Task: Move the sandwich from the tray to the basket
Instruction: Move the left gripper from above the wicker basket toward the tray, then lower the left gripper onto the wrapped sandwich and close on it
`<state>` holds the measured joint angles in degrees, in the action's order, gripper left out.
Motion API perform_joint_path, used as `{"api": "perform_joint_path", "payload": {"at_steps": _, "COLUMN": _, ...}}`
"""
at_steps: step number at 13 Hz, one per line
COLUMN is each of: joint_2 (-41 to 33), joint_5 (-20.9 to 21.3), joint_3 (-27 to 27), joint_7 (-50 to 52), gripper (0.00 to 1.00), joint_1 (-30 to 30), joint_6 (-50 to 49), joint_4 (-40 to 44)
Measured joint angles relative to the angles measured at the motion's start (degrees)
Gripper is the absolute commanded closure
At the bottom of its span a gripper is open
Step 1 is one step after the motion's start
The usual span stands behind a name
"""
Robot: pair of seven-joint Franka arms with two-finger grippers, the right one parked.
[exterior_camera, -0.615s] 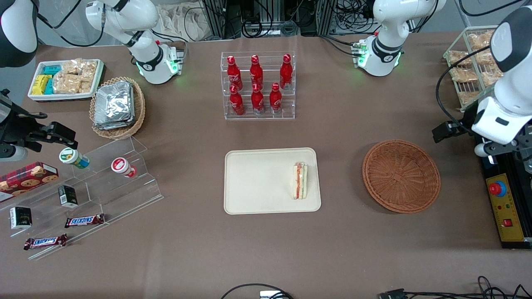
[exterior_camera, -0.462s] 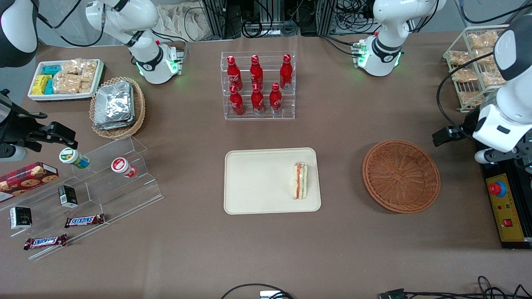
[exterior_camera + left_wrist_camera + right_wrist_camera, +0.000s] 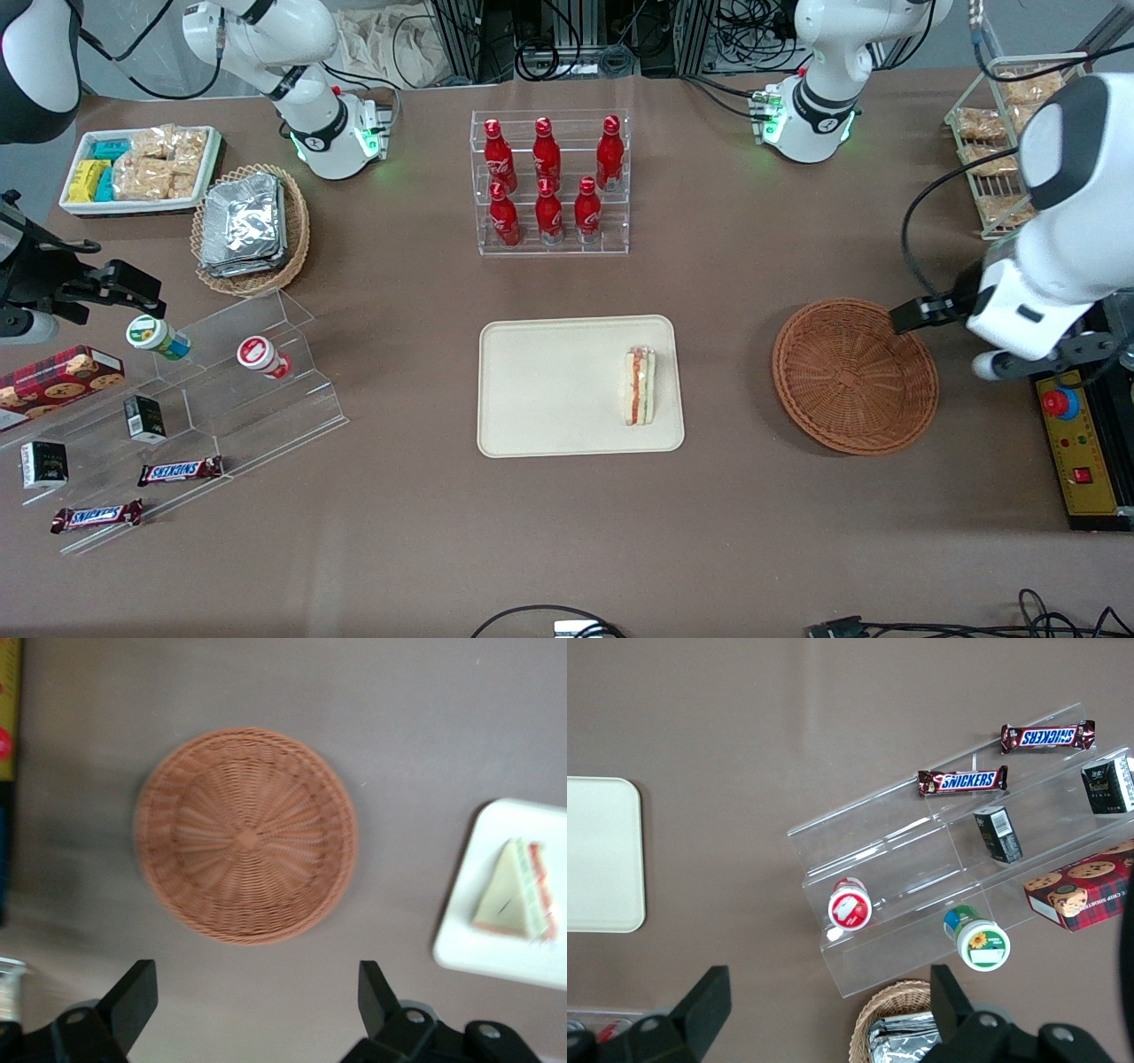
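Note:
The working gripper (image 3: 912, 315) hangs above the table at the rim of the round wicker basket (image 3: 855, 377), on the working arm's side of it. The left wrist view shows that gripper (image 3: 258, 979) open, its fingers wide apart with nothing between them, and the empty basket (image 3: 246, 837) under the camera. A wedge-shaped sandwich (image 3: 640, 385) lies on the white tray (image 3: 549, 390), near the tray's edge that faces the basket. The left wrist view also shows the sandwich (image 3: 518, 890) and part of the tray (image 3: 496, 961), apart from the gripper.
A clear rack (image 3: 554, 250) with several red bottles stands farther from the front camera than the tray. Toward the parked arm's end are a stepped clear stand (image 3: 199, 399) and a foil-filled basket (image 3: 299, 230). A yellow control box (image 3: 1076, 443) and wire rack (image 3: 1010, 182) stand toward the working arm's end.
The working gripper has moved toward the basket and slightly nearer the front camera, its arm swinging along with its cable. Basket, tray and sandwich have stayed in place.

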<state>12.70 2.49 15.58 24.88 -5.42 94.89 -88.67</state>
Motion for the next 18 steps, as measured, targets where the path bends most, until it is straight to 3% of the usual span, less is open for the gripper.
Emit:
{"api": "perform_joint_path", "payload": {"at_steps": 10, "joint_2": 20.45, "joint_5": -0.93, "joint_3": 1.04, "joint_7": 30.35, "gripper": 0.00, "joint_1": 20.39, "joint_6": 29.66, "joint_4": 0.65}}
{"api": "perform_joint_path", "payload": {"at_steps": 14, "joint_2": 26.65, "joint_5": 1.19, "joint_3": 0.85, "joint_7": 31.60, "gripper": 0.00, "joint_1": 25.51, "joint_6": 31.71, "joint_4": 1.18}}
{"api": "perform_joint_path", "payload": {"at_steps": 18, "joint_2": 29.59, "joint_5": 3.02, "joint_3": 0.65, "joint_7": 31.64, "gripper": 0.02, "joint_1": 26.28, "joint_6": 30.60, "joint_4": 1.20}}
